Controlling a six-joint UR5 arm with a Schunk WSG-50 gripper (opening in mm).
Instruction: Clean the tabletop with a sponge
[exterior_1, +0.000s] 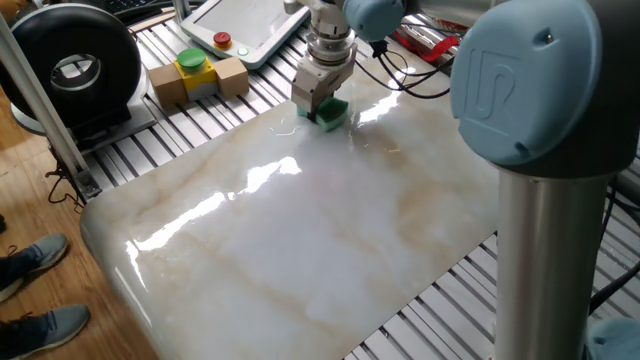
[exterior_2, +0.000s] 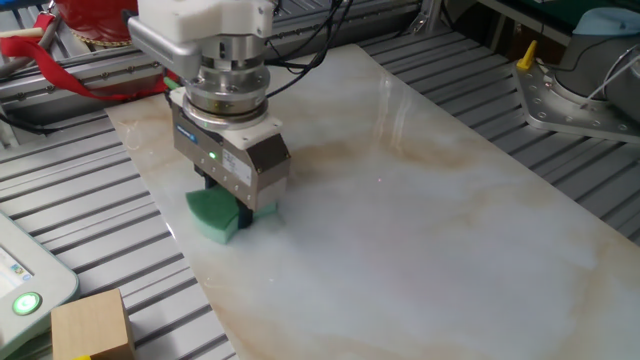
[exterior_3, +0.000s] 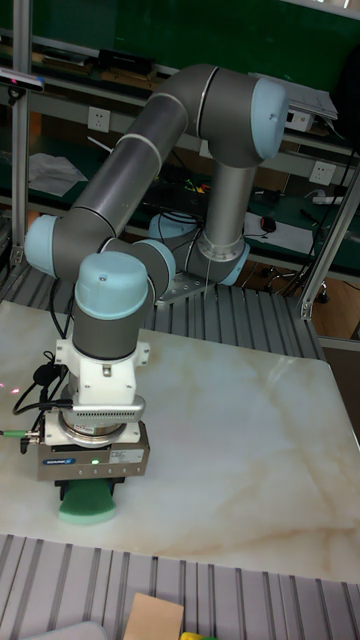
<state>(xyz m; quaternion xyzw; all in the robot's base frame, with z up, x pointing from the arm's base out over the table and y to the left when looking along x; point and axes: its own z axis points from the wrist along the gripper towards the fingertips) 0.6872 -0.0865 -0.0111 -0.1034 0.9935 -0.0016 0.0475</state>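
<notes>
Claw (exterior_2: 232, 208) of the grey robot arm clamps a small bright green sponge block (exterior_2: 212, 215) (wavy-edged), pressing it flat on the glossy white-grey marble table (exterior_2: 430, 210) near one edge, beside the ribbed aluminium frame (exterior_2: 90, 215).

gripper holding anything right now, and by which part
The gripper holds the sponge, clamped from above across its middle; its base presses on the tabletop.

Robotics lab or workshop. Marble slab (exterior_1: 300, 230) sat on ribbed aluminium frame (exterior_2: 90, 200). UR5 arm (exterior_3: 150, 160) bolted beside it. Teach pendant (exterior_1: 235, 25), loose cables (exterior_1: 400, 85), wall sockets (exterior_3: 98, 118) and cluttered shelving (exterior_3: 90, 60) behind.
</notes>
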